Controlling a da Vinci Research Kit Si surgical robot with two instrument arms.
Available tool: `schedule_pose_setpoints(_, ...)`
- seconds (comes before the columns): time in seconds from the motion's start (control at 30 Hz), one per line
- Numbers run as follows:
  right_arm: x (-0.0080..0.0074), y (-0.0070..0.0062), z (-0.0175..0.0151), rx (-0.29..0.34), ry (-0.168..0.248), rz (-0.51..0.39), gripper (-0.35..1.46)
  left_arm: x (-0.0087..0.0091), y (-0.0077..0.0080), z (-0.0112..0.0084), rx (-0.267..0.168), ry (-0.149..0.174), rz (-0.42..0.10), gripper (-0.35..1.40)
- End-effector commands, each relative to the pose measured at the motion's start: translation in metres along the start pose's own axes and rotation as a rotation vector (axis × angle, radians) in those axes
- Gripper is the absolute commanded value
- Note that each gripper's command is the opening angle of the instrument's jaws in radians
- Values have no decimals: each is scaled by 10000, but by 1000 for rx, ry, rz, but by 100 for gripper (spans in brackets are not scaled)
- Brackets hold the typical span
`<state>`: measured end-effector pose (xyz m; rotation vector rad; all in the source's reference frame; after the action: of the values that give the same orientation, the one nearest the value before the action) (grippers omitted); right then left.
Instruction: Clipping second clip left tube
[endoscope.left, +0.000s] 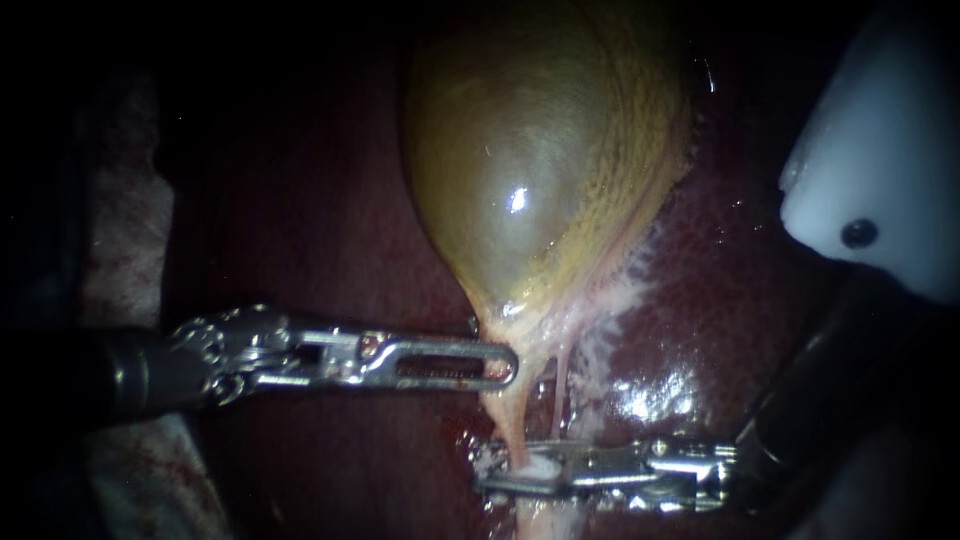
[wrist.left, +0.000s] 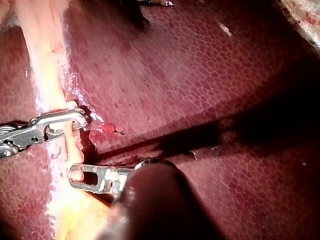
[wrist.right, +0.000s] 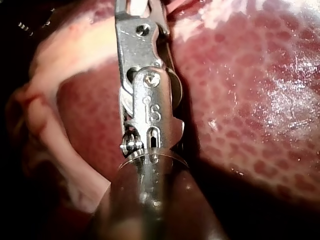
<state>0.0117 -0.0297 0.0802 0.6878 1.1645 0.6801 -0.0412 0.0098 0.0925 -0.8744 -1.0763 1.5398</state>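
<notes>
Across the whole field: liver (endoscope.left: 720, 290), dark red, mottled, w/ wet glare near the tubes. On it, centre-top in endo view, sits the gallbladder (endoscope.left: 530, 150). It is olive-yellow and taut, tapering down to a pale neck w/ whitish frayed tissue along one edge. Upper right of endo view: white rounded piece (endoscope.left: 880, 150) w/ one dark hole, well apart from the tubes. Far left: pale blood-stained cloth (endoscope.left: 125, 250), beside the L instrument's shaft.

L instrument (endoscope.left: 505, 365): enters from left, lies approx level. Slotted jaws pressed together, tips pinching the gallbladder at its neck, where it narrows into a strand. L wrist view agrees: pale tissue sits in the jaw tip.

R instrument (endoscope.left: 490, 475): enters from lower right, approx level, below L instrument and near it, not touching. Jaws parted around the left tube, one jaw each side, strand crossing btwn them. R wrist view shows only its metal wrist over liver; jaw tips out of view there.

left tube (endoscope.left: 508, 420): pale orange strand running down from the neck into R instrument's jaws. right tube (endoscope.left: 562, 385): thinner, paler, just beside it. It drops to R instrument's upper jaw; contact cannot be told.
</notes>
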Motion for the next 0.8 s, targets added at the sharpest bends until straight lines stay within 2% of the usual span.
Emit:
schedule_pose_setpoints(0.03, 1, 1, -2, 10, -3, 2, -35, 0, 0, 0, 0, 0, 0, -35)
schedule_pose_setpoints(0.17, 2, 4, -3, 29, -10, -3, -35, 0, 0, 0, 0, 0, 0, -35)
schedule_pose_setpoints(0.8, 1, 4, -3, 29, -10, 2, -35, 0, 0, 0, 0, 0, 0, -35)
